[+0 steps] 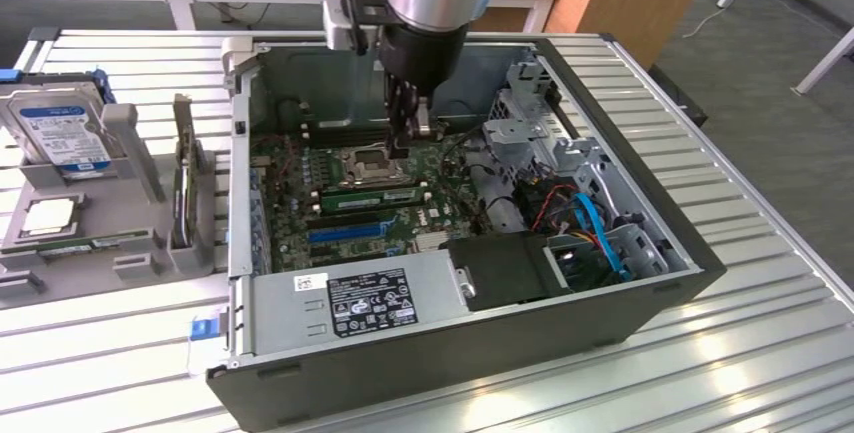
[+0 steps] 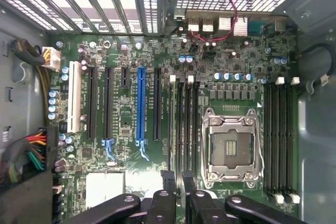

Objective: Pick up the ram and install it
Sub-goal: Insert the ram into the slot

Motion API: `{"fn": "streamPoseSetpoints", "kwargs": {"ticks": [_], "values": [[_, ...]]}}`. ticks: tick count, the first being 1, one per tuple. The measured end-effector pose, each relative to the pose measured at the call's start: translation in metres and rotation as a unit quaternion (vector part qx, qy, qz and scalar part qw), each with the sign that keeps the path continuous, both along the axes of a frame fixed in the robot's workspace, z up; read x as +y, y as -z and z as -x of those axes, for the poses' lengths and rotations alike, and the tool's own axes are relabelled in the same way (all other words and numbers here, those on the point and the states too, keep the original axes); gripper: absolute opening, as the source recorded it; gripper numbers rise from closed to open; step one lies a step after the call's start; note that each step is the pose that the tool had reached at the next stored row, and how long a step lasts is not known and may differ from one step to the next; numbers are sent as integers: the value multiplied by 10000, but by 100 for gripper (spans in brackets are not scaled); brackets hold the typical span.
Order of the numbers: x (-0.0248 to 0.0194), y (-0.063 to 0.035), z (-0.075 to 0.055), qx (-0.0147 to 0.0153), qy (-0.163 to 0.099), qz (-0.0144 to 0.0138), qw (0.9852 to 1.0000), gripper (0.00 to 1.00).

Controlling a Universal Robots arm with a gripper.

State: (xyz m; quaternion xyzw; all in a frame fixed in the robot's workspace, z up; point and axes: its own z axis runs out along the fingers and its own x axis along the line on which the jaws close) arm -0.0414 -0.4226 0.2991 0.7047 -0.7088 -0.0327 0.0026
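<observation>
Tower case (image 1: 507, 353), black metal, lies on its side with the panel off on a slatted metal table (image 1: 761, 353). A grey power supply box (image 1: 354, 298) with a black sticker sits at its near edge. Just past that is the green motherboard (image 1: 300, 208). The ram (image 1: 374, 194), a long thin green stick with pale labels, sits in the slot row on the near side of the silver CPU socket (image 1: 367, 165). Further back, the black two-finger gripper (image 1: 411, 118) hangs above the board, fingers (image 2: 169, 182) a bit apart, holding nothing, clear of the ram.
</observation>
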Motion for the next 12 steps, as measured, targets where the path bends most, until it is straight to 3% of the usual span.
{"fn": "streamPoseSetpoints", "kwargs": {"ticks": [12], "values": [[0,-219,0,0,0,0,10000,19]]}}
